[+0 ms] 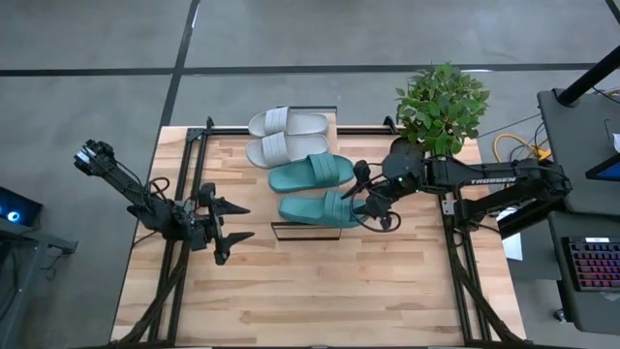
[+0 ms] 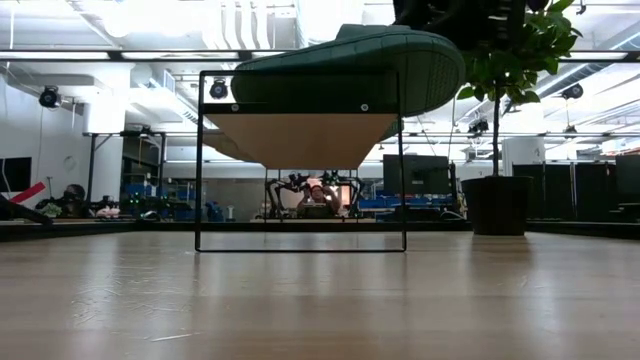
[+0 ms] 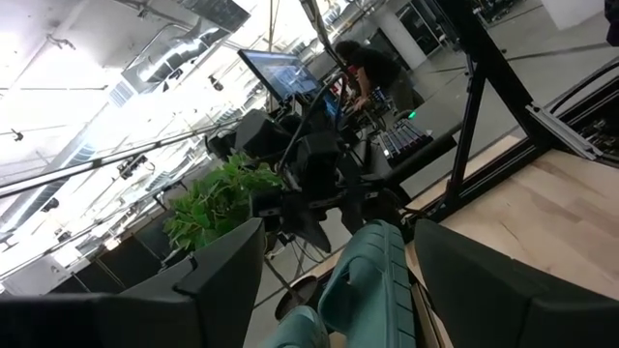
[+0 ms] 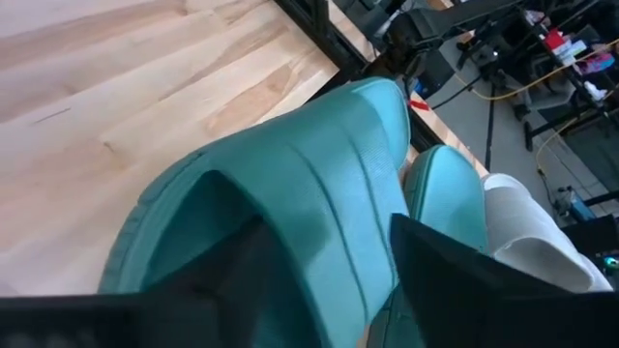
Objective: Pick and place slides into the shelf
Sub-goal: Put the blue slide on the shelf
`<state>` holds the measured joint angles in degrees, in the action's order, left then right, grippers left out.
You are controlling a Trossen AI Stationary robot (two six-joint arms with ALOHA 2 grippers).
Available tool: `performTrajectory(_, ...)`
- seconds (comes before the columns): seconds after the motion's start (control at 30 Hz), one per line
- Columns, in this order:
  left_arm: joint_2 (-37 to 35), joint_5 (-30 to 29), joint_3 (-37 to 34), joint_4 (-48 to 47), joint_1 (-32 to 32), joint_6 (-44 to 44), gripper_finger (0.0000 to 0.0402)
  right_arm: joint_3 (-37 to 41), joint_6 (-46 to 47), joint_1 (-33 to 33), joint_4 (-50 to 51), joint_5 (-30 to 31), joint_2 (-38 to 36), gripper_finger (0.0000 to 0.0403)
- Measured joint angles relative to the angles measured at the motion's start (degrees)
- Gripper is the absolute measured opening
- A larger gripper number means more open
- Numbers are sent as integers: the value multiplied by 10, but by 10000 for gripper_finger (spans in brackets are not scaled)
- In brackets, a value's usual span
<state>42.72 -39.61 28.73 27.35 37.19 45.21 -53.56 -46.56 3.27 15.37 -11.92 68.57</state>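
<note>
Seemingly the job is almost done — in the high view all four slides lie in a row along the shelf (image 1: 306, 229): two pale grey-white slides (image 1: 288, 122) at the far end, a teal slide (image 1: 312, 173) beside them, and the last teal slide (image 1: 315, 209) at the near end, over the dark end frame. What looks left is this last one: the right gripper (image 1: 365, 199) is at its toe end, one finger inside the opening under the strap and the other outside on top, as the right wrist view shows (image 4: 319, 280). I cannot tell whether the fingers are pinching the strap or standing loose around it, so whether the slide has been let go is open. From table height the teal slide (image 2: 345, 70) sits on the plank top and overhangs the frame on one side, so it may want a nudge inward.

The left gripper (image 1: 225, 233) waits over the table near the shelf's near end, fingers spread, holding nothing.

The slides are smooth moulded foam — matte, rounded at toe and heel, with a wide strap ribbed in shallow lengthwise grooves. The shelf is a light wood plank on thin black metal rod. The table (image 1: 291, 291) is pale butcher-block with visible grain.
</note>
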Motion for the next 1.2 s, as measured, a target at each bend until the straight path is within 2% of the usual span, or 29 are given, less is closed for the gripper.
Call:
performTrajectory(0.33, 0, -2, 0, 0, 0, 0, 251, 0, -30, 0, 33, 0, 0, 23)
performTrajectory(0.53, 0, -2, 0, 0, -1, 0, 251, 0, -83, -11, 36, 5, 0, 13)
performTrajectory(0.7, 0, -2, 0, 0, 0, 0, 251, 0, -123, -24, 36, 53, 0, 12)
performTrajectory(0.93, 0, -2, 0, 0, 0, 0, 251, 0, -169, -23, 41, 63, -1, 12)
performTrajectory(1.1, 0, -3, -1, 0, 0, 0, 251, 1, -192, -23, 57, 112, -6, 11)
performTrajectory(1.2, 0, -4, -1, 0, 0, 0, 251, 0, -217, -22, 67, 116, -7, 11)
